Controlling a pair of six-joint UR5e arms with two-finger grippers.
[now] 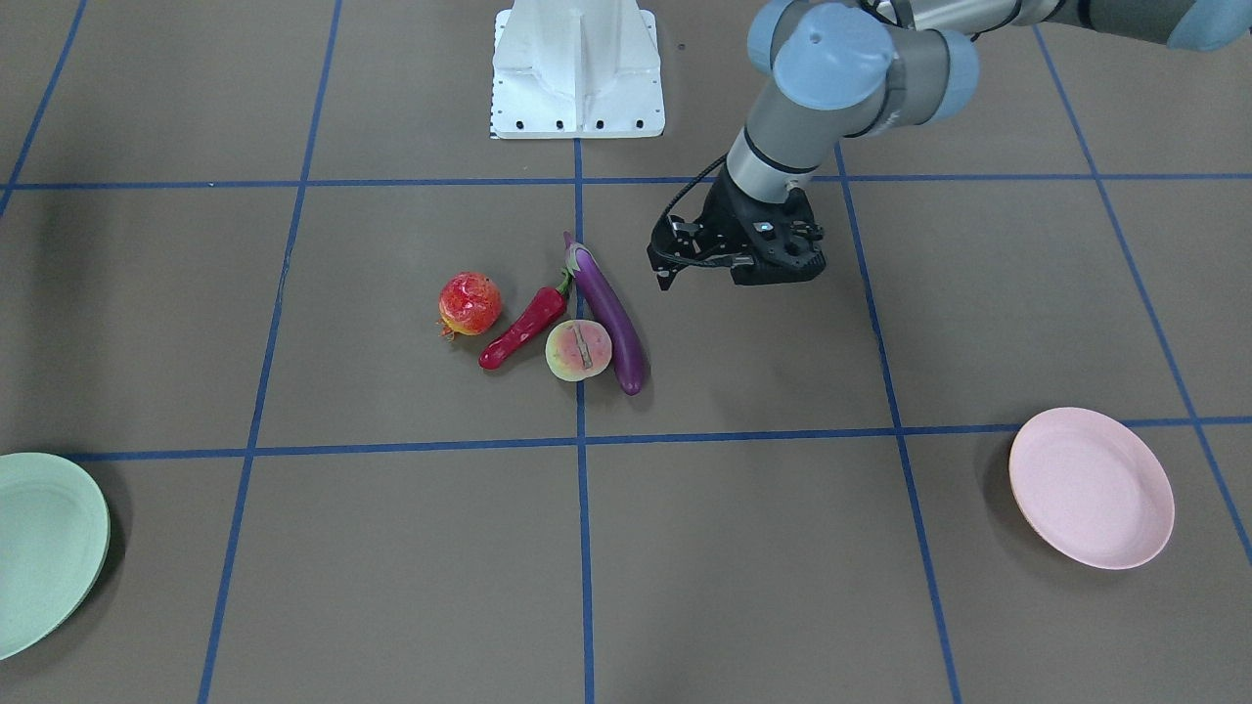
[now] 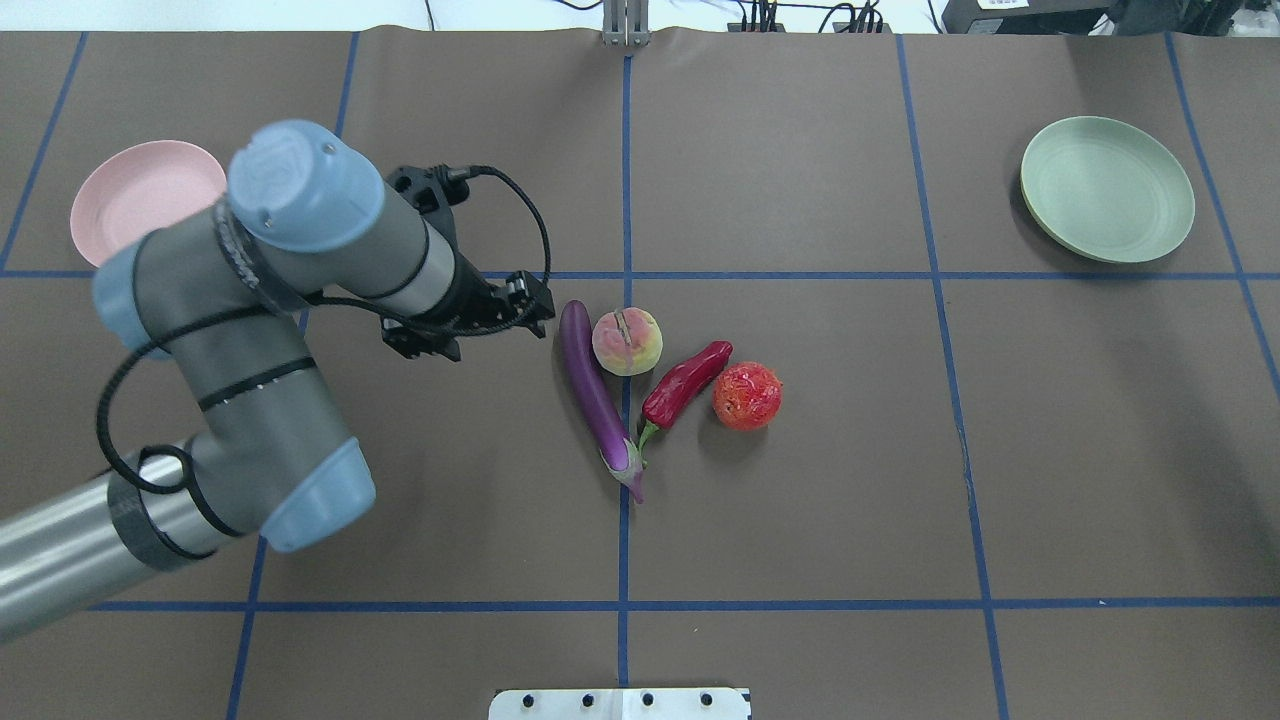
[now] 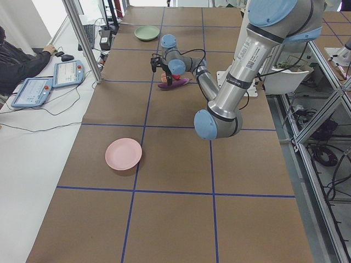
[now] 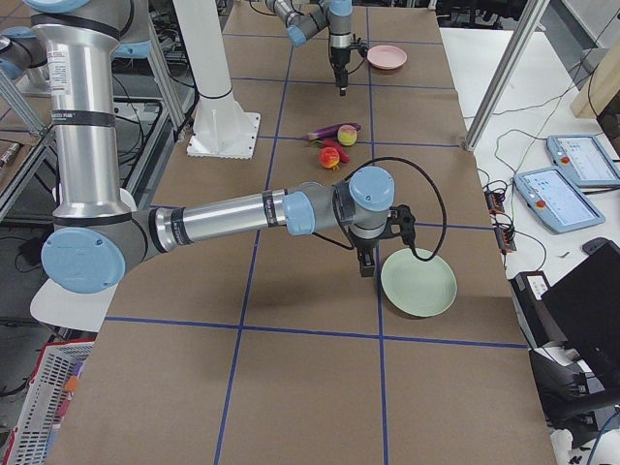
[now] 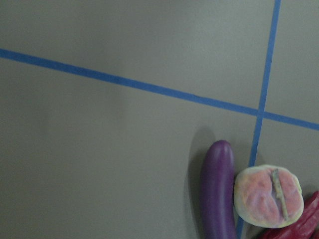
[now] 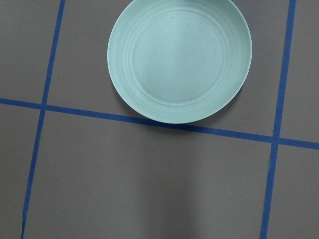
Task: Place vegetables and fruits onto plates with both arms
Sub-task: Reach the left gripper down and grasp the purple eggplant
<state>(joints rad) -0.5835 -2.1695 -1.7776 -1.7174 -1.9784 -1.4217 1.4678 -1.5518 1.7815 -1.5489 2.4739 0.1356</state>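
The purple eggplant point(image 1: 611, 313) point(image 2: 595, 390), red chili pepper point(image 1: 523, 328), pomegranate point(image 1: 470, 304) and peach point(image 1: 578, 349) lie bunched at the table's middle. The pink plate point(image 2: 140, 195) sits far on my left, and the mint green plate point(image 2: 1107, 188) far on my right. My left gripper point(image 2: 425, 345) hangs over bare table just left of the eggplant's blunt end. Its fingers are spread wide open. The left wrist view shows the eggplant tip point(image 5: 218, 194) and the peach point(image 5: 269, 196). My right gripper point(image 4: 366, 266) hovers beside the green plate point(image 6: 179, 59); I cannot tell whether it is open or shut.
The white robot base point(image 1: 577, 68) stands at the table's near edge behind the produce. Blue tape lines grid the brown table. A metal post point(image 3: 82, 38), operator tablets point(image 3: 33, 90) and a seated person point(image 3: 16, 60) are beyond the far side.
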